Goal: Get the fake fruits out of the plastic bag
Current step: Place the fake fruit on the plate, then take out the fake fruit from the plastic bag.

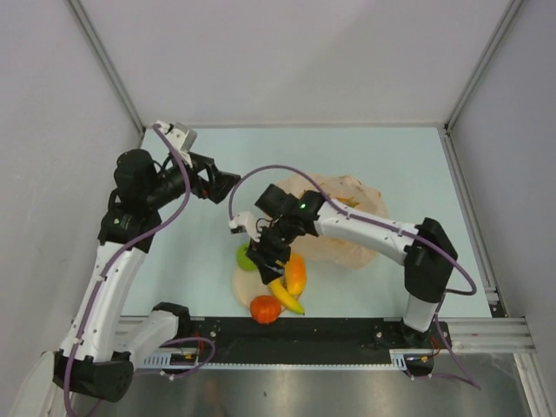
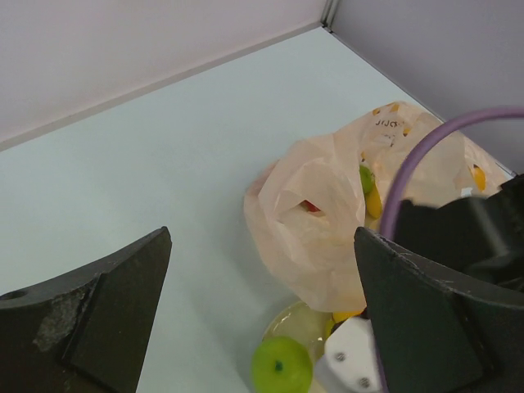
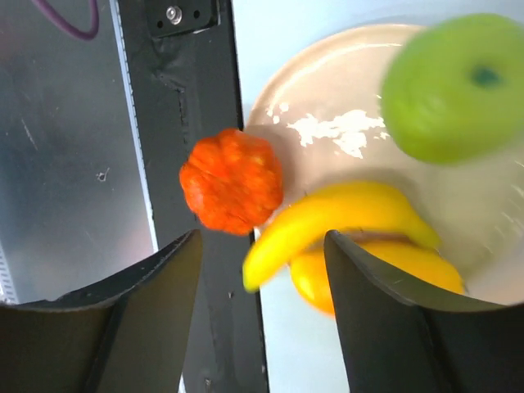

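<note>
– Jaws on the left?
– Left gripper (image 1: 228, 184): spread wide, empty, above the table (image 1: 191, 261), left of the bag (image 1: 358, 195).
– Right?
– Right gripper (image 3: 262, 237): parted too, nothing between the fingers, over the plate (image 1: 243, 291). Apple (image 1: 244, 258) at the plate's far-left edge, tomato (image 1: 265, 308) at the near rim, banana (image 1: 288, 298) against mango (image 1: 297, 273).
– Bag?
– Crumpled, right of the plate, partly under the right arm. Green, yellow and red pieces (image 2: 370, 196) show inside.

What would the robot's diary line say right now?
left gripper: open, empty | right gripper: open above plate | out: green apple, banana, mango, orange-red piece | plastic bag: fruits inside
</note>
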